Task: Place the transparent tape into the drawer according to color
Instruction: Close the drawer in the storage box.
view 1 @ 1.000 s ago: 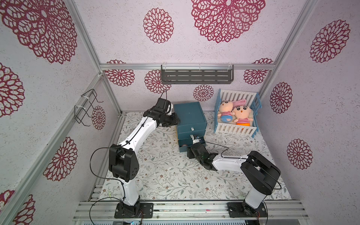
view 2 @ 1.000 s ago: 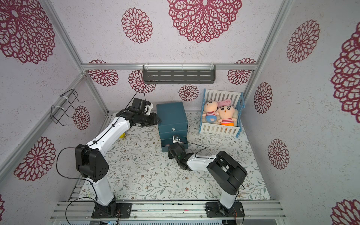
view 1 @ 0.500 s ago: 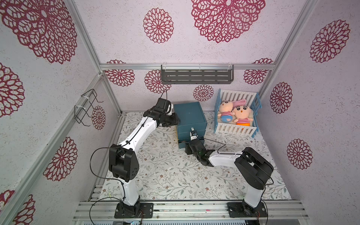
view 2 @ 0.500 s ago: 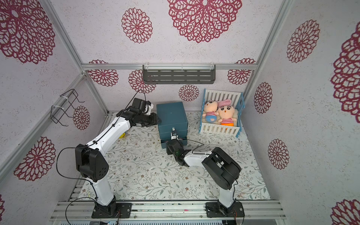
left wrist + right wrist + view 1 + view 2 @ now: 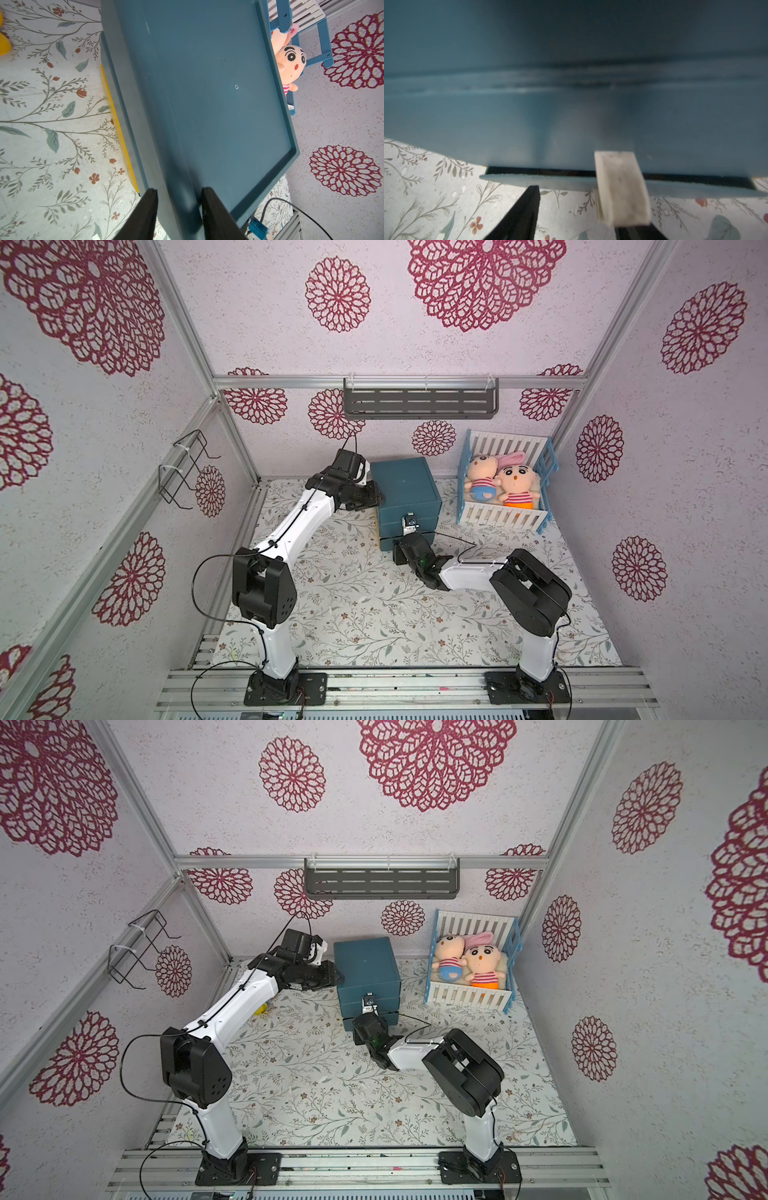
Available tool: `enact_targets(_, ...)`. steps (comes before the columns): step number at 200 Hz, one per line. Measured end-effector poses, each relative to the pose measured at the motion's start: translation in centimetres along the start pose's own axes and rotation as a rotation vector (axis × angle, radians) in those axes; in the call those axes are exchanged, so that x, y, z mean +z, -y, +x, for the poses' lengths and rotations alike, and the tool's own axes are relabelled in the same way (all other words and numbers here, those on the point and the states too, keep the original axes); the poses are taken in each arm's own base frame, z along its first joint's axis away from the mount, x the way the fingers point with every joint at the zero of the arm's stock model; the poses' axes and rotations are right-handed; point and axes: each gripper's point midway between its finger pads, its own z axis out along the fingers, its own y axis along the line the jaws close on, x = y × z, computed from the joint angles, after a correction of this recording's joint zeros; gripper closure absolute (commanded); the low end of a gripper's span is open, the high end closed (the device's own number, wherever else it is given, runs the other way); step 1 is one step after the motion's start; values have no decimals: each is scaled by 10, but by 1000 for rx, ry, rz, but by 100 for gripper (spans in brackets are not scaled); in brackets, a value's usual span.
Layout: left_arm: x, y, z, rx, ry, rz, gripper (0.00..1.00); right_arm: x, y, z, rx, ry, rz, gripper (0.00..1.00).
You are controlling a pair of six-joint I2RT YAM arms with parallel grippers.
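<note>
1. Transparent tape: I can find no tape ring in any view, and nothing ring-shaped lies on the floral mat (image 5: 353, 614) in both top views. In the right wrist view a pale, blurred band (image 5: 620, 187) sits against one finger of the right gripper (image 5: 577, 193). I cannot tell whether it is a ring's core or a finger pad.
2. Handling, as I judge it: such rings should be light, with a stiff core and slick film. I would pinch gently across the outer rim, since the faces may slip.
3. The right gripper is low at the front of the teal drawer unit (image 5: 405, 485), jaws spread. Its tips are at the lip of the bottom drawer (image 5: 508, 180), which stands ajar by a dark slit.
4. The left gripper (image 5: 178, 193) pinches the unit's raised top rim, one finger on each side, seemingly steadying it.
5. Farther out, a yellow toy (image 5: 261, 1009) lies on the mat by the left arm. A blue-and-white crib (image 5: 503, 514) with two dolls stands near the unit.
</note>
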Motion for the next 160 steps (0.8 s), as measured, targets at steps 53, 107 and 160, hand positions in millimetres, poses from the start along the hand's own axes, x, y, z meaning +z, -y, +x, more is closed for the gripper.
enact_targets(53,0,0,0,4,-1,1,59,3,0,-1,-2,11,5,39)
enact_targets(107,0,0,0,8,-1,2,59,5,1,-3,3,25,10,39)
enact_targets(160,-2,-2,3,9,-6,-7,33,-6,6,0,21,27,5,15)
